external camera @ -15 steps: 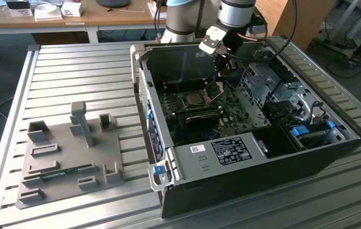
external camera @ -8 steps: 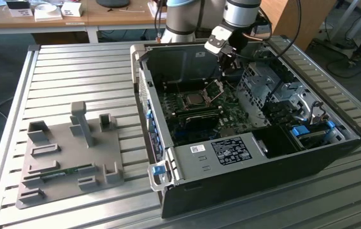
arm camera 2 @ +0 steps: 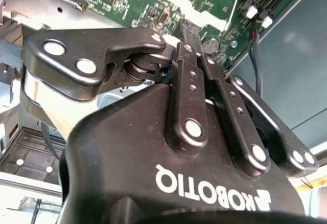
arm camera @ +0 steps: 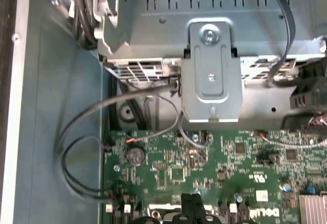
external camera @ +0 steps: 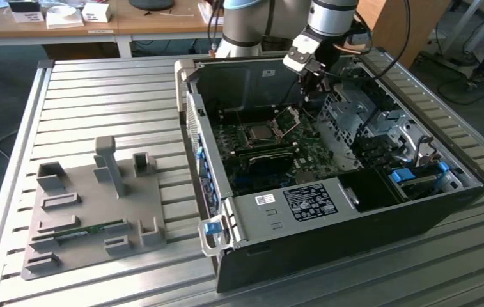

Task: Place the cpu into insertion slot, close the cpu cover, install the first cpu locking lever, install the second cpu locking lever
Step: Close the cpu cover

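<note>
slatted metal table (external camera: 105,96) carries a grey tray (external camera: 88,211) of holders toward the exterior view's left and an open computer case (external camera: 327,236) toward its right. inside the case lies a green board (external camera: 310,150). the chip (external camera: 261,133) looks already seated flat in the socket (external camera: 250,143), its grey top facing up. the cover (external camera: 288,120) stands tilted up on its hinge just beside the chip, not lowered. the gripper (external camera: 312,89) hangs above the board, near the cover's raised edge but apart from it. i cannot tell from this view where the two levers sit.

in the second wrist view the gripper (arm camera 2: 190,32) has its fingers pressed together with nothing between them, tips over the board near a coin battery (arm camera 2: 209,44).

in the first wrist view the same closed tips (arm camera: 191,203) show at the picture's bottom edge. beyond them are the battery (arm camera: 135,156), a grey metal bracket (arm camera: 212,75) and loose black cables (arm camera: 71,152).

as a judgement, the chip is light, stiff and delicate on its underside, best held by its edges only. the cover is thin springy sheet metal that swings freely, so it is best pushed on its free edge, away from the hinge. the smooth frame could slip off closed fingertips.
</note>
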`<state>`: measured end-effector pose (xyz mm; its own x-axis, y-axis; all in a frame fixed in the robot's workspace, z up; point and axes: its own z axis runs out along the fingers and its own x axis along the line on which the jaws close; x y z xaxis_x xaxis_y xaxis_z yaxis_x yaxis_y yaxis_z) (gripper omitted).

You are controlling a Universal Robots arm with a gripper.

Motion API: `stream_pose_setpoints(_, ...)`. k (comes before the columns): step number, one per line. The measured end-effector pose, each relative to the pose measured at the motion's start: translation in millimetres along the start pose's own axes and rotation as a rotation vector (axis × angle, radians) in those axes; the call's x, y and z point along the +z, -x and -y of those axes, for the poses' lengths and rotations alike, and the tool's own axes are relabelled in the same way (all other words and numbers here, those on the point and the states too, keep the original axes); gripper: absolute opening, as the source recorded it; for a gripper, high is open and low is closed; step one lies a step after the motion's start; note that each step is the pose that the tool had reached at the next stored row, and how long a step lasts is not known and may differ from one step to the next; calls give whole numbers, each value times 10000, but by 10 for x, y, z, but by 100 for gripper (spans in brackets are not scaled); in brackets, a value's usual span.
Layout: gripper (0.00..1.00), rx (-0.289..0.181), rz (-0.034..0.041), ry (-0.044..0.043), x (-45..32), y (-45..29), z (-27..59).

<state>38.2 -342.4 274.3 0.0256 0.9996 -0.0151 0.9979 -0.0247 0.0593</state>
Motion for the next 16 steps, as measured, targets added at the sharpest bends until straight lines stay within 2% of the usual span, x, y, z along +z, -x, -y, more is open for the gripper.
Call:
stream_pose_setpoints(5, 11, 0, 0, 1, 4, -2, -73)
stream_pose_setpoints(11, 11, 0, 0, 0, 7, -2, -74)
stream_pose_setpoints(16, 11, 0, -1, 0, 53, -3, -74)
